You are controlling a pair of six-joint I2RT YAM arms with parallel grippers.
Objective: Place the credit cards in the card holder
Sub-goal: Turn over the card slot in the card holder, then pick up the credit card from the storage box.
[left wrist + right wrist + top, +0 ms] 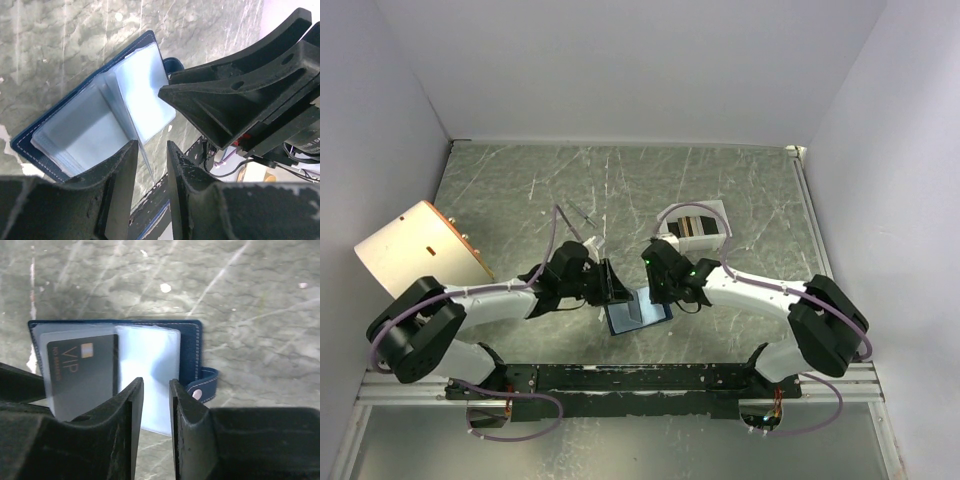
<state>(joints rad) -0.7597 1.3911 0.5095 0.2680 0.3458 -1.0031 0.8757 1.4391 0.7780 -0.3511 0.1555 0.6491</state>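
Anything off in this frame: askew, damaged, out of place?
Nothing damaged or spilled. One oddity: the cream flat panel with a copper-coloured edge sits tilted at the left edge of the green marbled table. The dark blue card holder lies open, its clear sleeves fanned up, not flat.

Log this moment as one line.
card holder open; dark VIP card pocketed inside; left hand at holder, jaws apart; right hand above holder, jaws apart

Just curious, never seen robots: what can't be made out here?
Top view: card holder partly under left arm and right arm; white tray's contents too small.
Right wrist: VIP card's lower edge behind right fingers; print blurred.
Left wrist: whether left fingers pinch a sleeve is unclear.
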